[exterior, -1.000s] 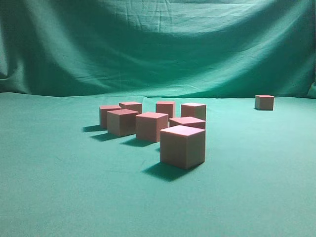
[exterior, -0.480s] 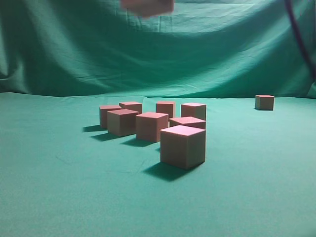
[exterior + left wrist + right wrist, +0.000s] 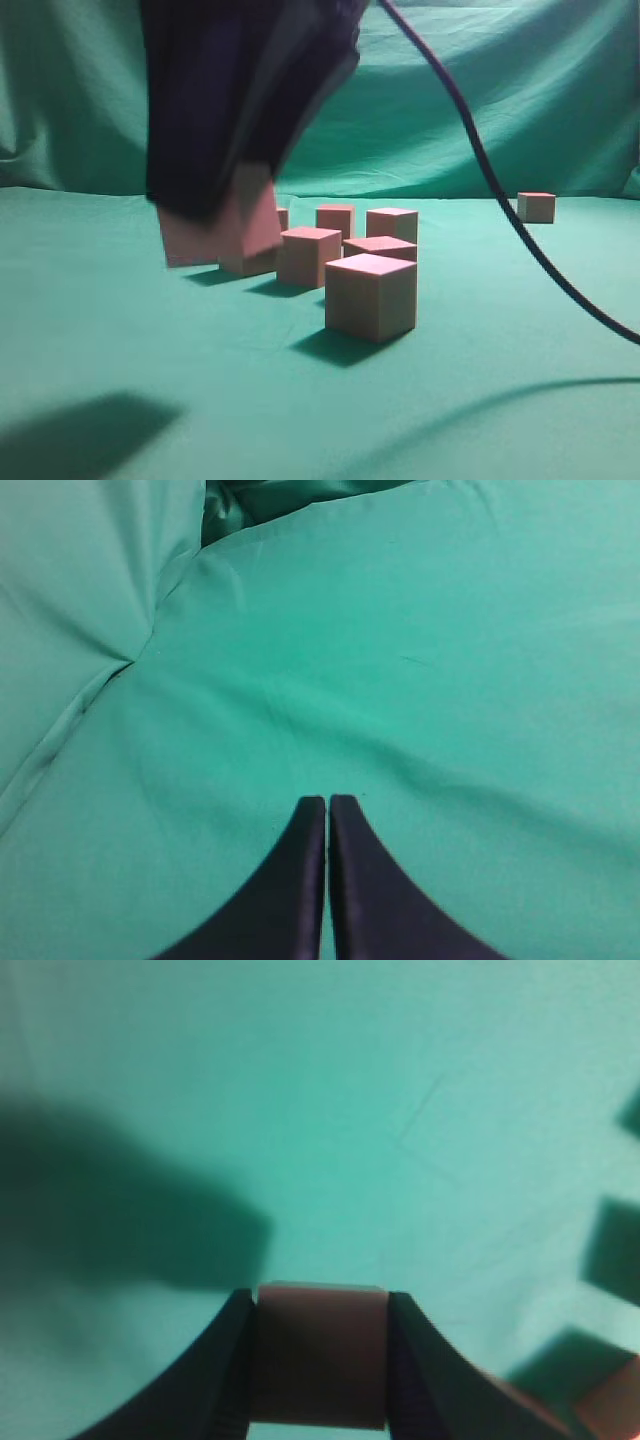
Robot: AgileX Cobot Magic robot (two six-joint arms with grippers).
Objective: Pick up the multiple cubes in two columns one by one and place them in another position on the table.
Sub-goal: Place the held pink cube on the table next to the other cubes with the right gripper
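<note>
My right gripper [image 3: 213, 215] hangs large and dark in the exterior view, left of centre, shut on a reddish-pink cube [image 3: 218, 236] held just above the green table [image 3: 500, 400]. In the right wrist view the cube [image 3: 320, 1360] sits between both fingers of that gripper [image 3: 320, 1305] over bare cloth. Several more cubes stand in a cluster behind and to the right: the nearest [image 3: 370, 297], one [image 3: 308, 256] beside the held cube, others [image 3: 391, 224] further back. A lone cube [image 3: 537, 206] stands far right. My left gripper [image 3: 327, 802] is shut and empty over bare cloth.
A dark cable [image 3: 500, 200] runs from the right arm down across the right side. The wrinkled green backdrop [image 3: 480, 90] hangs behind the table. The gripper's shadow [image 3: 80, 435] lies at the front left. A cube's corner [image 3: 612, 1410] shows at the right wrist view's lower right.
My right gripper has come down from the top of the exterior view with the cube to just above the table, left of the cluster. Its shadow and cable now show.
</note>
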